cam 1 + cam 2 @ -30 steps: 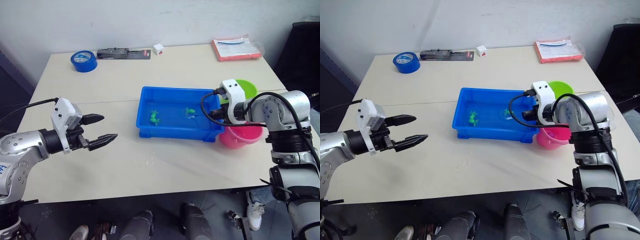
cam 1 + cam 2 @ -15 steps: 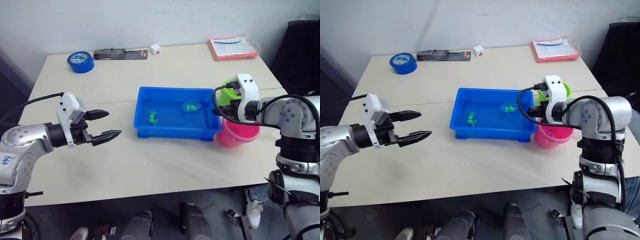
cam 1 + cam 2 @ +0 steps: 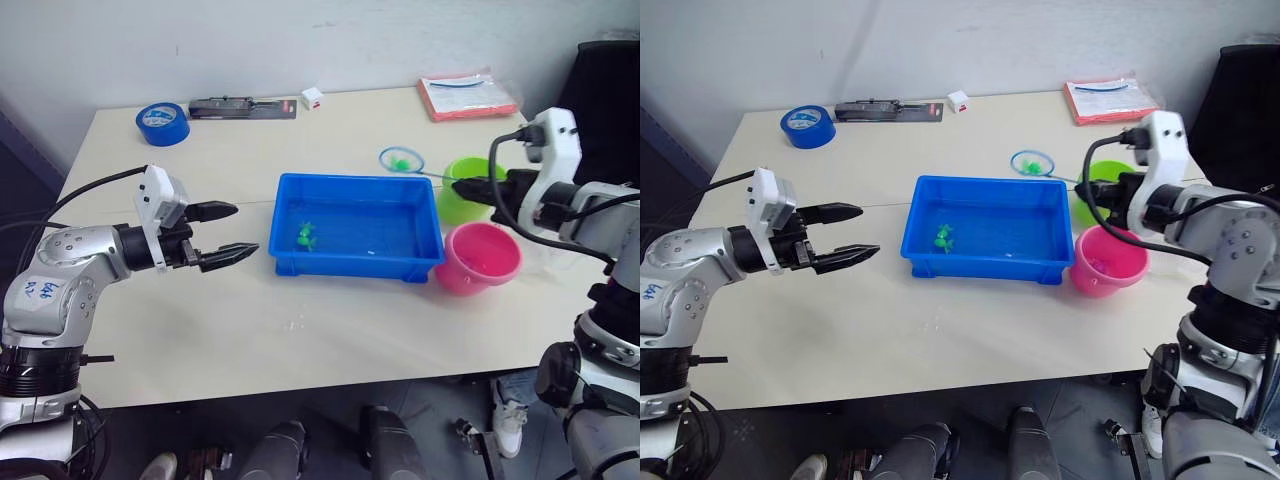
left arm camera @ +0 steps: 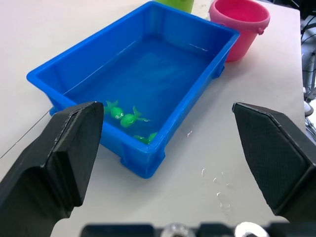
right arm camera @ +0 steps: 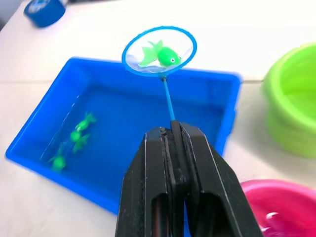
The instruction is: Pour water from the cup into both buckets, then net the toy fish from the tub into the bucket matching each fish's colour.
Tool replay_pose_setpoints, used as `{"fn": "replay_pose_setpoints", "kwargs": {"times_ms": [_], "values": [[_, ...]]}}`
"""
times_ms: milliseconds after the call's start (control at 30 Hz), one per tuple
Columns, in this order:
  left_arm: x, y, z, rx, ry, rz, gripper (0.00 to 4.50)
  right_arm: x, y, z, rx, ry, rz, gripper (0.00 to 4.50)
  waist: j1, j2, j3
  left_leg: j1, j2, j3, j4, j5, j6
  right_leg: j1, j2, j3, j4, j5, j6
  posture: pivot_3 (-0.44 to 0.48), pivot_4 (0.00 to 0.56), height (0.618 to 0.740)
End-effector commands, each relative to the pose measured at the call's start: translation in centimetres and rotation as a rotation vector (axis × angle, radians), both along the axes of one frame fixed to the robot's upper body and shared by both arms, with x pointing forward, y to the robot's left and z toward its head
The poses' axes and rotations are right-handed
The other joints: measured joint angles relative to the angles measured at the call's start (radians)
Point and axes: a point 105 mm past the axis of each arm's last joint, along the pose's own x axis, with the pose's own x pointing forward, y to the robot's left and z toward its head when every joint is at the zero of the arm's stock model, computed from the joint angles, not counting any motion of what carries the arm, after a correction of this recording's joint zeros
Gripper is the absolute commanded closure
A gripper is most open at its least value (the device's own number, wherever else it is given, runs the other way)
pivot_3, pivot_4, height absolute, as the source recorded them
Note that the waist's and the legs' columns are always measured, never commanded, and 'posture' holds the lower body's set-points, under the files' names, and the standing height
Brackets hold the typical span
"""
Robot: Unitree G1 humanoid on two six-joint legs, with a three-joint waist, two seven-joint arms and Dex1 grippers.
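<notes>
The blue tub point(image 3: 350, 182) sits mid-table with water and three small green toy fish point(image 3: 308, 235) at its left end. My right gripper point(image 3: 470, 187) is shut on the thin handle of the net point(image 3: 400, 159). The net hangs in the air just behind the tub's far right corner with one green fish point(image 5: 160, 53) in its mesh. The lime green bucket point(image 3: 455, 205) is right beside it, and the pink bucket point(image 3: 485, 258) stands nearer, at the tub's right end. My left gripper point(image 3: 246, 230) is open and empty, left of the tub. The cup is out of view.
Along the far edge lie a blue tape roll point(image 3: 162, 122), a black tool point(image 3: 243, 107), a small white box point(image 3: 314, 97) and a red-edged packet point(image 3: 470, 97). A few water drops point(image 3: 293, 323) mark the table in front of the tub.
My right gripper has lifted the net out of the tub with a green fish in it and drawn back to the right. My left gripper has moved slightly nearer the tub.
</notes>
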Motion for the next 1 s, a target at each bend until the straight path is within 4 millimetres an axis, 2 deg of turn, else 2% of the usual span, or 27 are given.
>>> {"fn": "replay_pose_setpoints", "kwargs": {"times_ms": [33, 400, 633, 833, 1000], "values": [[0.2, 0.0, 1.0, 0.008, -0.045, -0.016, 0.0, 0.0, -2.7, 1.5, -0.028, -0.09, -0.1, 3.72, 0.0, 0.0, 0.0, 0.0, 0.0, 0.0, 0.0, 0.0, 0.0, 0.0, 0.0, 0.0, 0.0, 0.0, 0.0, 0.0, 0.15, 0.74], [-0.2, 0.6, 1.0, 0.021, -0.051, -0.007, 0.0, 0.7, -6.5, 0.7, -0.117, -0.101, -0.225, 3.72, -0.001, 0.0, 0.0, 0.0, 0.0, 0.003, 0.0, 0.0, 0.0, -0.001, 0.0, 0.003, 0.001, 0.0, 0.001, 0.0, 0.15, 0.74], [-0.2, 0.5, 0.9, 0.023, -0.047, -0.006, 0.0, 1.7, -7.5, -0.7, -0.312, -0.109, -0.282, 3.72, -0.002, 0.0, 0.0, 0.001, 0.0, 0.004, 0.0, 0.0, 0.0, -0.001, 0.001, 0.007, 0.002, 0.0, 0.001, 0.0, 0.15, 0.74], [-0.5, 0.6, 0.7, 0.025, -0.043, -0.001, 0.0, 2.3, -8.4, -0.9, -0.617, -0.185, -0.302, 3.72, 0.0, 0.0, 0.0, 0.001, 0.0, 0.004, 0.0, 0.0, 0.0, -0.002, 0.001, 0.007, 0.001, 0.0, 0.001, 0.0, 0.15, 0.74], [-0.7, 0.7, 0.6, 0.025, -0.042, 0.004, 0.0, 2.3, -8.3, -0.7, -0.894, -0.282, -0.256, 3.72, -0.001, 0.0, 0.0, 0.001, 0.0, 0.005, 0.0, 0.0, 0.0, -0.002, 0.002, 0.007, 0.001, 0.001, 0.001, 0.0, 0.15, 0.74]]}}
